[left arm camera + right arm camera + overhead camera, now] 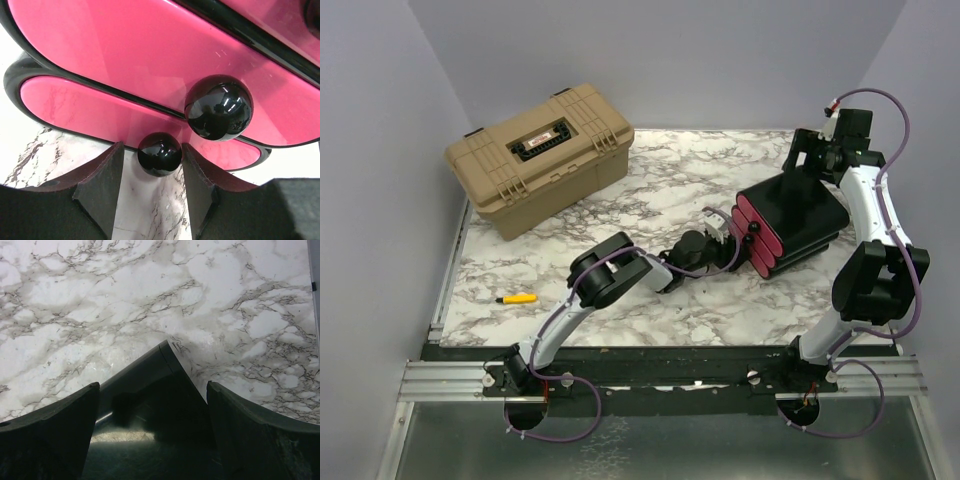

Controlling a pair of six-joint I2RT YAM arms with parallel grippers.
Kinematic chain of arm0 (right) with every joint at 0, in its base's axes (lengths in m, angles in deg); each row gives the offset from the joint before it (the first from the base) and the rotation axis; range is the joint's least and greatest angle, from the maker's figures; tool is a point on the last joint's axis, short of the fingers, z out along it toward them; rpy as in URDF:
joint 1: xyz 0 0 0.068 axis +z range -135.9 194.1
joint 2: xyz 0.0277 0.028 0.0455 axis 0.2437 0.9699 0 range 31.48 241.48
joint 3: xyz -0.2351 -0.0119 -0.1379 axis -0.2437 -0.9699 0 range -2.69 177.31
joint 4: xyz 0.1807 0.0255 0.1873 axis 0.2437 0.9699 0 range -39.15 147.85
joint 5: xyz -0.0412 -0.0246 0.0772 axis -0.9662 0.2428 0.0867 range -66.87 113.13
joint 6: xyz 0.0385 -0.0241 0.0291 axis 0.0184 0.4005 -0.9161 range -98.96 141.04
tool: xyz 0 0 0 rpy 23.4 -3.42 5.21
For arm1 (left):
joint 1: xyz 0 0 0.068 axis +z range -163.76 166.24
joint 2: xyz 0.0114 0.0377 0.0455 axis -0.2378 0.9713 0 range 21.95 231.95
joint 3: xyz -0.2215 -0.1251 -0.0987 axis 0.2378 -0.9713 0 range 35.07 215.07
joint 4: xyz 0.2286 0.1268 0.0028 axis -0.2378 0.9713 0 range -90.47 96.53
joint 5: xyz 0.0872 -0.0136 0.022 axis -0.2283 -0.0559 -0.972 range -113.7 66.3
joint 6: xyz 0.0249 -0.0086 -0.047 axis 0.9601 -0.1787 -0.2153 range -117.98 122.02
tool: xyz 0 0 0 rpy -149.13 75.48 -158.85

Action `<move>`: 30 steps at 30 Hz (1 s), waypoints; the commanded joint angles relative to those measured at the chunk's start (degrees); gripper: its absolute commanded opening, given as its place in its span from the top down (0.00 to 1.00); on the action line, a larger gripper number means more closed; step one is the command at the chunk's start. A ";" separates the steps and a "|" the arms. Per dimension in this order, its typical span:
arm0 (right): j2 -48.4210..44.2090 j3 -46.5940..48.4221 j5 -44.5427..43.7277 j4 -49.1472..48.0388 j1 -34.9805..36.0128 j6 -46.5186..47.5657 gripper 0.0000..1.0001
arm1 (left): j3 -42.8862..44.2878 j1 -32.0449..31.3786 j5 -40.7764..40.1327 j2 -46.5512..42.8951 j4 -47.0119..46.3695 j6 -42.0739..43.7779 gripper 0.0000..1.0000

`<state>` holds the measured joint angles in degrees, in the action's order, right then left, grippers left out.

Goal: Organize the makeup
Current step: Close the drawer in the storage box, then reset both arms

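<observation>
Marble counter (650, 190) carried the black box (800, 215) with pink drawers (752, 232); no makeup was visible. At the box, the left claw (152, 150) stood open around the lower knob (159, 154), the right claw (152, 386) open astride its back corner. Drawer closing seemed done: next, back away from the knob.

Bright, even light falls on the table (660, 190). White spots shine on the round black knob (218, 107). Up close, the black box (155, 390) looks dark and blurry.
</observation>
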<state>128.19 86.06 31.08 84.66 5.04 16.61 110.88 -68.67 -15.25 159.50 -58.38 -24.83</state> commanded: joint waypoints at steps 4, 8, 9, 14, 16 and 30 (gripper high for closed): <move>-1.79 -0.62 5.47 4.08 0.94 -2.16 0.08 | 1.20 -1.50 -2.29 0.04 -12.28 -1.77 0.46; -1.78 -0.49 4.65 3.96 0.96 -2.04 0.08 | -6.65 -1.48 -4.48 -5.02 -12.88 0.74 0.44; -1.81 -0.20 4.42 3.91 0.92 -1.78 0.08 | -8.84 -1.43 -5.47 -6.41 -12.91 1.59 0.41; 0.82 5.89 0.35 4.64 0.91 -1.65 0.07 | -17.59 -0.82 -7.71 -12.58 -12.84 4.84 0.25; 1.71 7.94 -1.92 4.46 0.92 -1.61 0.06 | -20.00 -0.61 -8.01 -15.01 -12.58 6.28 0.22; -11.31 -1.64 21.49 -11.93 0.95 -12.28 0.00 | -29.16 4.84 -17.33 -47.22 13.52 11.34 0.01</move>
<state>125.28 90.52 38.29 82.60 5.83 11.65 79.67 -65.09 -26.61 122.52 -62.27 -17.16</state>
